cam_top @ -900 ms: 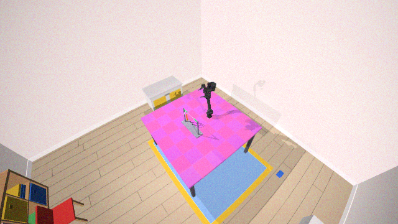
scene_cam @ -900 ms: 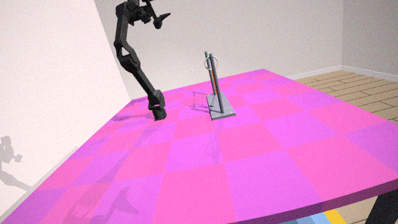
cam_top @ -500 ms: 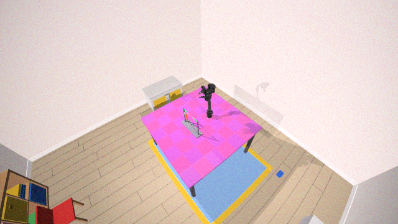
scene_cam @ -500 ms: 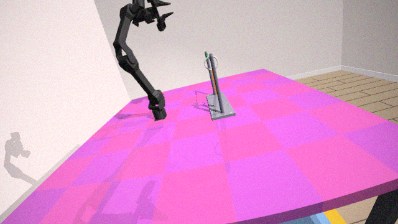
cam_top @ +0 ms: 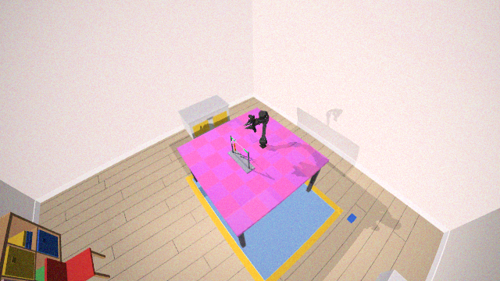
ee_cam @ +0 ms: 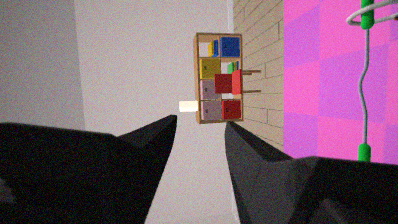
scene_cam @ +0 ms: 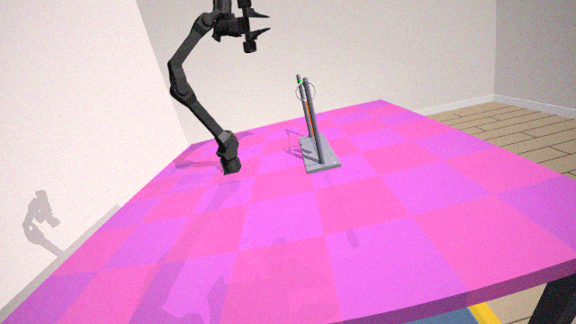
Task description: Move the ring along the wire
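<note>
The ring (scene_cam: 296, 91) (ee_cam: 348, 21) hangs around the green part (ee_cam: 367, 19) of the wire beside the left post (cam_top: 232, 145) in the top view. Its orange handle (cam_top: 234, 147) (scene_cam: 310, 119) points down. The thin grey wire (ee_cam: 362, 87) runs to the other green part (cam_top: 245, 151) (ee_cam: 364, 152) beside the right post (cam_top: 248, 161). In the exterior view the near post (scene_cam: 319, 139) partly covers ring and handle. My gripper (cam_top: 245, 125) (scene_cam: 269, 22) (ee_cam: 201, 124) is partly open and empty. It is higher than the posts, on the arm's side, apart from ring and wire.
The posts stand on a grey base (cam_top: 250, 170) (scene_cam: 331, 165) on the pink checkered table (cam_top: 238, 211) (scene_cam: 279, 225). The arm's foot (cam_top: 263, 144) (scene_cam: 231, 166) stands on the same table. A shelf (ee_cam: 197, 80) and a red chair (ee_cam: 223, 83) are far off on the floor.
</note>
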`<state>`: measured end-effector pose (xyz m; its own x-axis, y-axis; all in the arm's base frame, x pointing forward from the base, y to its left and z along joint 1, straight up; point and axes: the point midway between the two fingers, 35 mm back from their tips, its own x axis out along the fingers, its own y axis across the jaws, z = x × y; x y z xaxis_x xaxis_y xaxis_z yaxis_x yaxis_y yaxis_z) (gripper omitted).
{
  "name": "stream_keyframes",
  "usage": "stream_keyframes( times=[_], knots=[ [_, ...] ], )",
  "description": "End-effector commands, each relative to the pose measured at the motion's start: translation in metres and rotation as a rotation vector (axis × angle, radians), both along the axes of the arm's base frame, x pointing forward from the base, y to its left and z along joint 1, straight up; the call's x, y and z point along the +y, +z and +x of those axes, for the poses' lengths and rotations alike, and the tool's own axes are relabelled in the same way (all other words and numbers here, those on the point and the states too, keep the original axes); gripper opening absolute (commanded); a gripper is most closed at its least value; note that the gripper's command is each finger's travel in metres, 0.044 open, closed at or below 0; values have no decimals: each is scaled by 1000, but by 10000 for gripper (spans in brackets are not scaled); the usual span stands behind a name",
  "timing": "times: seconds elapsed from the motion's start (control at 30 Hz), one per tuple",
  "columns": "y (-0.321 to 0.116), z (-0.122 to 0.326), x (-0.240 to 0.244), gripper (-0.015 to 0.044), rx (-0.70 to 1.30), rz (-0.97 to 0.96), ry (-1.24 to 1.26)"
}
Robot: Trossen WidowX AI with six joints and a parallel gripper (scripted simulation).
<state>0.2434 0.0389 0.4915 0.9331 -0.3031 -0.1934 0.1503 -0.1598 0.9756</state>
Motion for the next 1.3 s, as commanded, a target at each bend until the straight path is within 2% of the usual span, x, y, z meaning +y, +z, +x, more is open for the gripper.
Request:
stream_keyframes(
  times=[0.0, 0.73, 1.27],
  knots=[
    [-16, 19, -8, 160, 57, -86, 0],
    [-102, 87, -95, 160, 297, -466, 46],
    [-175, 83, -193, 160, 444, -760, 109]
  ],
)
